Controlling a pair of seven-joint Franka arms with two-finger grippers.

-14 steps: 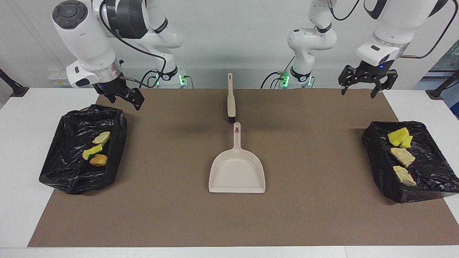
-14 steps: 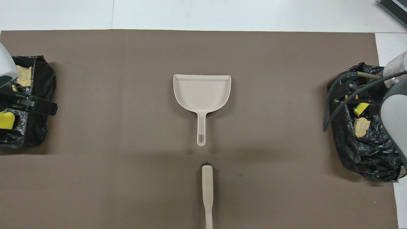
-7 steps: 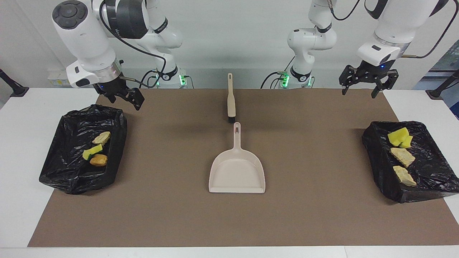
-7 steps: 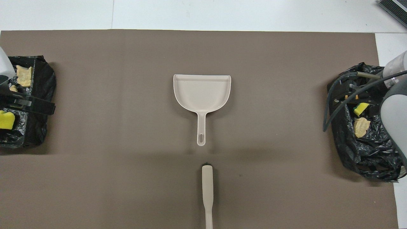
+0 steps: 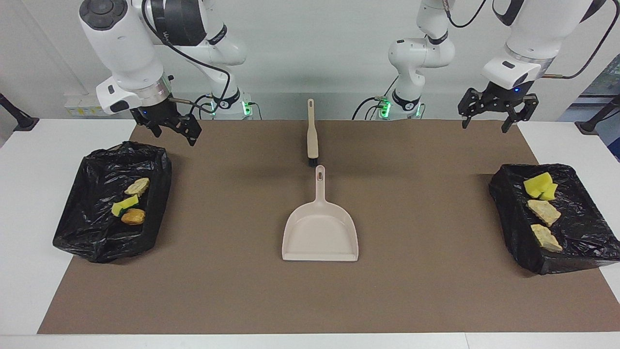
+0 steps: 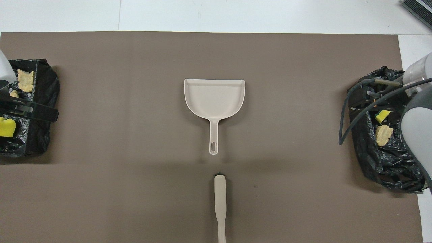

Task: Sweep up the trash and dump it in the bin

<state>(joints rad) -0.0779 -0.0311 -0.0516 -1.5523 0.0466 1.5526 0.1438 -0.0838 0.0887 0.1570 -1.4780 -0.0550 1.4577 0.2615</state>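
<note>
The trash lies in two black-bagged bins. The bin (image 5: 92,203) at the right arm's end holds a pale beige scrap (image 5: 137,185), a yellow sponge chunk (image 5: 124,205) and a golden-brown croissant piece (image 5: 132,216). The bin (image 5: 581,218) at the left arm's end holds yellow sponge chunks (image 5: 539,185) and two bread pieces (image 5: 543,211). My right gripper (image 5: 174,137) hangs open and empty over the inner side of its bin. My left gripper (image 5: 484,127) hangs open and empty above the inner side of its bin.
A beige dustpan (image 5: 320,232) lies mid-table on the brown mat (image 5: 411,291), its handle toward the robots. A beige hand brush (image 5: 312,135) with black bristles lies in line with it, nearer the robots. Both also show in the overhead view: dustpan (image 6: 214,99), brush (image 6: 220,199).
My right gripper has risen and shifted a little toward the table's middle. My left gripper has not moved. The trash, dustpan and brush have not moved.
</note>
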